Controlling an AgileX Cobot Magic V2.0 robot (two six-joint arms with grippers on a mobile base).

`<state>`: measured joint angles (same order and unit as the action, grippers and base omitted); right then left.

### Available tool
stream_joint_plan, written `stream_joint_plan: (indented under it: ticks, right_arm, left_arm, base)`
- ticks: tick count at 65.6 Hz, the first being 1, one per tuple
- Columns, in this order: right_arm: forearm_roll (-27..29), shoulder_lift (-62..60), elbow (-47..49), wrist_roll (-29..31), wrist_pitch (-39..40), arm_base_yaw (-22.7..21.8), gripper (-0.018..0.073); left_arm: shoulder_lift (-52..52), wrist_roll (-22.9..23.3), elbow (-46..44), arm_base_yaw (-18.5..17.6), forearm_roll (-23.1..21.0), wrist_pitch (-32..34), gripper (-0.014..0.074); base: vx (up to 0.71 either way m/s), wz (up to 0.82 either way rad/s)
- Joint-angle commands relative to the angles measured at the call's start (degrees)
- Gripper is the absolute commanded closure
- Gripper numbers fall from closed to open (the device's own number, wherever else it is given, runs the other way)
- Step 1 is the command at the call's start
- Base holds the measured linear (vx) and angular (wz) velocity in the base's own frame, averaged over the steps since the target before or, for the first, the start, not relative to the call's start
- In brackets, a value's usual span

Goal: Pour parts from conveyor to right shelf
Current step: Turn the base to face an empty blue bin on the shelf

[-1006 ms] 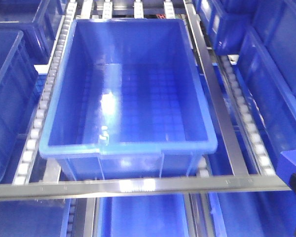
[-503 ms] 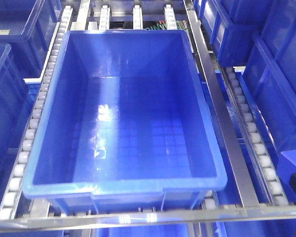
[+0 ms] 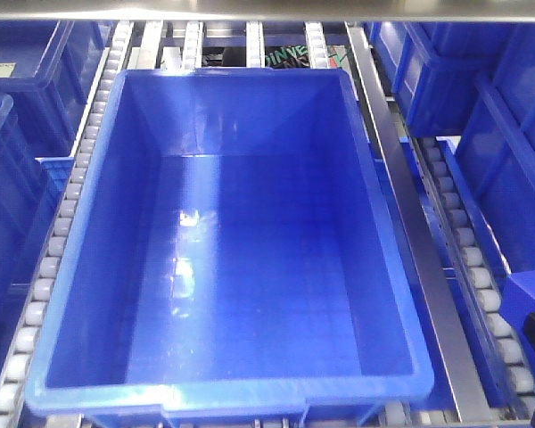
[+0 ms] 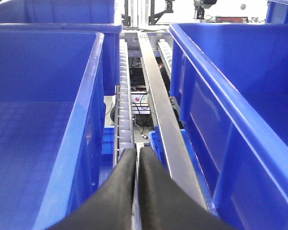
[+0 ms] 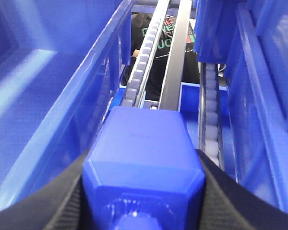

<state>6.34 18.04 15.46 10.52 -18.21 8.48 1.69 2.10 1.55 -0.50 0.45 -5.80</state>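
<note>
So I'm parked at the shelf (image 3: 388,152) and it's basically a wall of blue. There's a big bin (image 3: 223,390) sitting on the white rollers (image 3: 62,223), with more bins packed in on the left (image 3: 9,178) and right (image 3: 517,134). Its floor has a faint grid pattern and a couple of glare spots. My left gripper (image 4: 136,158) has its black fingers (image 4: 115,191) pressed together with nothing between them. It's pointing down the gap between two bin walls, over a roller strip and a steel rail (image 4: 158,96), with a little box with wires (image 4: 139,103) underneath. My right gripper (image 5: 144,160) is clamped on the blue cube (image 5: 144,139). It's bright glossy plastic with beveled edges and some kind of stud on the near face, too blurry to make out. It hangs over the gap beside a bin wall, above another roller strip. Behind the rails there's somebody in a dark shirt (image 3: 290,55) with green lettering, looks like "DINNE", and the rest is hidden.
</note>
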Motion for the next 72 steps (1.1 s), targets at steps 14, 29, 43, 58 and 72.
stream_joint_plan:
  ticks: [14, 29, 43, 58, 72]
  right_arm:
    - [-0.2, 0.3, 1.7, 0.5, 4.5, -0.1, 0.0561]
    - [-0.2, 0.3, 1.7, 0.5, 4.4, -0.1, 0.0561]
    - [-0.2, 0.3, 1.7, 0.5, 4.6, -0.1, 0.0561]
    - [0.9, 0.3, 1.7, 0.0, 4.5, -0.1, 0.0561]
    - [2.6, 2.3, 4.4, 2.3, 6.1, -0.1, 0.0561]
  left_arm:
    - [0.9, 0.5, -1.1, -0.3, -0.5, 4.5, 0.0603]
    - [0.9, 0.5, -1.1, -0.3, -0.5, 4.5, 0.0603]
    - [0.9, 0.5, -1.1, -0.3, -0.5, 4.5, 0.0603]
    - [0.9, 0.5, -1.1, -0.3, -0.5, 4.5, 0.0603]
    - [0.9, 0.5, -1.1, -0.3, -0.5, 4.5, 0.0603]
  base:
    - [0.06, 0.01]
    - [0.02, 0.01]
    - [0.0, 0.0]
    - [0.0, 0.0]
    - [0.0, 0.0]
